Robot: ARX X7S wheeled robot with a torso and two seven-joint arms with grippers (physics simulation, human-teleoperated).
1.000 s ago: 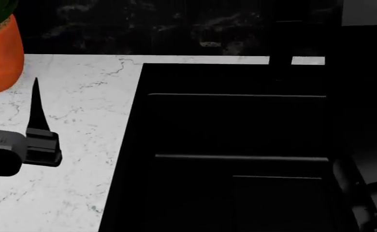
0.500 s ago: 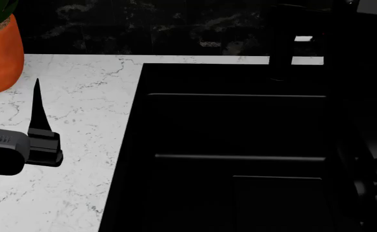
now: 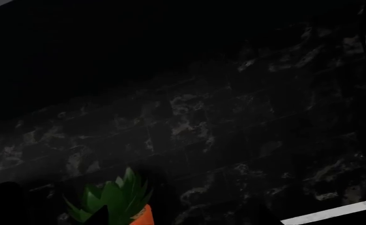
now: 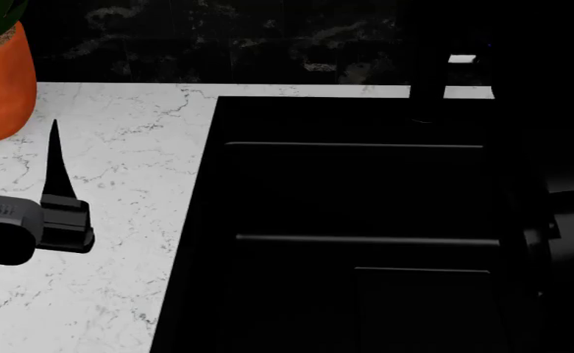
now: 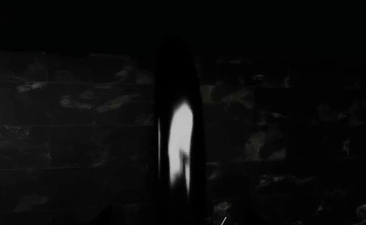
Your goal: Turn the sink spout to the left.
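The sink spout [image 4: 427, 76] is a slim black upright tube behind the sink [image 4: 356, 193], with a small pale lever [image 4: 462, 59] on its right side. In the right wrist view the spout [image 5: 180, 140] stands straight ahead with a bright glint. It is lined up with the gap of my right gripper [image 5: 177, 218], whose dark fingertips [image 5: 108, 214] show spread apart. In the head view my dark right arm [image 4: 562, 235] shows, over the sink's right side. My left gripper [image 4: 57, 173] hovers open and empty over the marble counter [image 4: 130, 220], left of the sink.
An orange plant pot [image 4: 1, 84] stands at the counter's back left and also shows in the left wrist view [image 3: 142, 216]. A dark veined backsplash wall [image 4: 267, 37] runs behind the counter.
My right arm has shifted at the right edge of the head view, and the pale lever beside the spout has come into view. The left arm has not moved.
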